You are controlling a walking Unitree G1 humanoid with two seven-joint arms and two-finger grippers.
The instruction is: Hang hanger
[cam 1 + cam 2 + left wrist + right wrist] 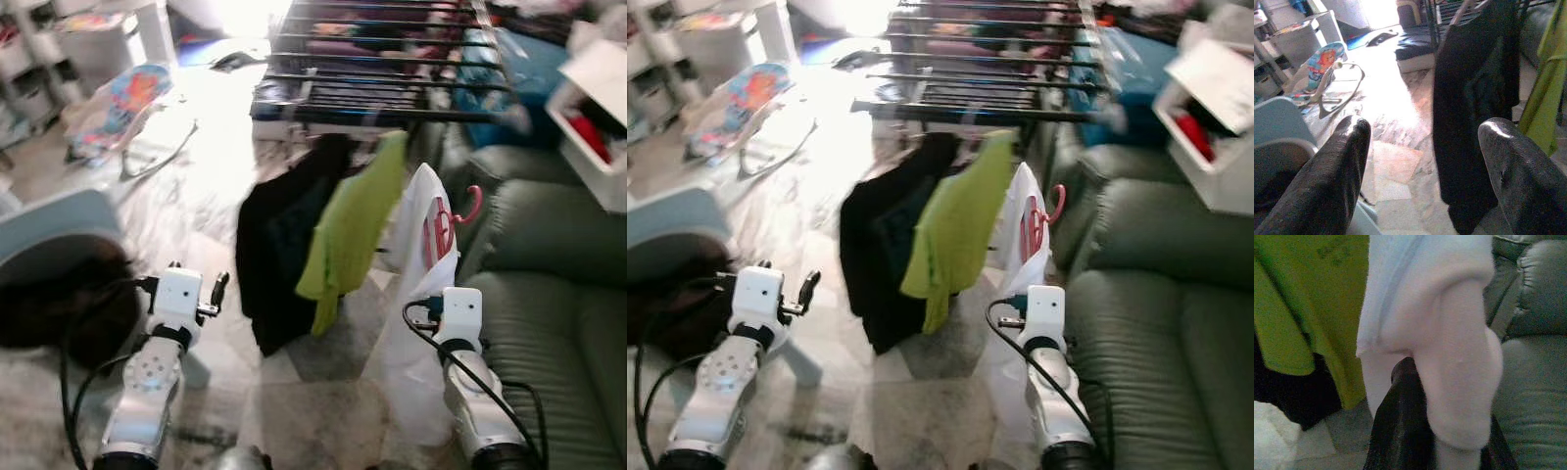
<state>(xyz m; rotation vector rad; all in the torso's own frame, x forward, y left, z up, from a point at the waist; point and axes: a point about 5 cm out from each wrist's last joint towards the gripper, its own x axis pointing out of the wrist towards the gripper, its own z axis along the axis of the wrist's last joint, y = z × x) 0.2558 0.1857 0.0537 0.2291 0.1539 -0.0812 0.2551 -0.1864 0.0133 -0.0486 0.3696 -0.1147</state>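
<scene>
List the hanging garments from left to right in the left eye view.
black garment → green shirt → white garment on the pink hanger, held up by the right pincer.

The white garment (1449, 333) in the right pincer (1437, 428) is soft, matt, slightly fuzzy cloth, and the green shirt (353, 230) and black garment (284, 245) beside it are matt cloth too. The pink hanger (468, 208) looks like smooth plastic, the drying rack (382, 73) like thin dark metal bars. The sofa (554, 294) has a smooth, faintly glossy leather-like skin, and the left pincer's fingers (1327, 181) are black with a slight sheen
</scene>
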